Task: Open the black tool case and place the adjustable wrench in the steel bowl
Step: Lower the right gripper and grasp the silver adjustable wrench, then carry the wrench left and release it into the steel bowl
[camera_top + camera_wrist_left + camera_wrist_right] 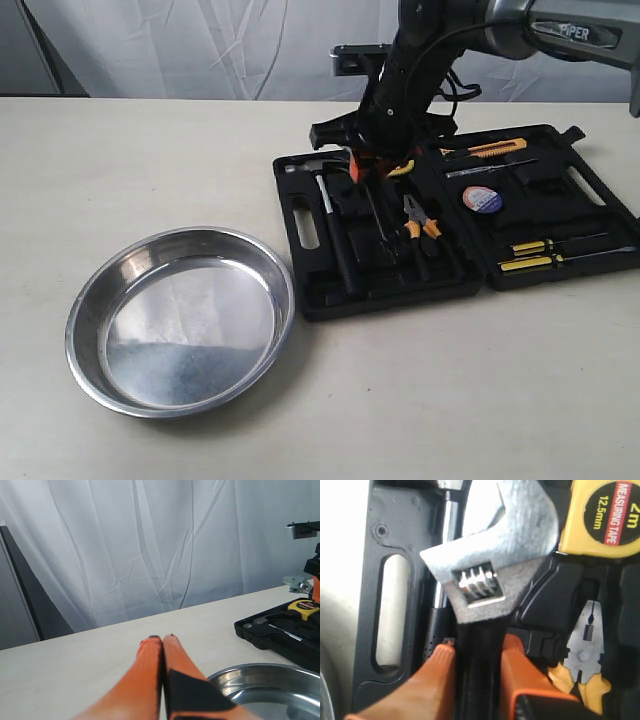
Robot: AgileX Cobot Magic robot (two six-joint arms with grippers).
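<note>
The black tool case (400,292) lies open on the table, its lid (560,205) folded flat to the right. My right gripper (477,647) is shut on the adjustable wrench (490,565): both orange fingers (440,672) press the black handle, and the silver jaw head sticks out past them over the case's tray. From outside, that gripper (375,165) stands over the tray's far end and hides most of the wrench. The steel bowl (180,320) sits empty left of the case. My left gripper (162,639) is shut on nothing, beside the bowl (265,680).
In the tray lie a black-handled hammer (338,245), yellow-handled pliers (420,222) and a yellow tape measure (605,515). The lid holds screwdrivers (555,250), a utility knife (495,148) and a tape roll (483,198). A white curtain hangs behind the table.
</note>
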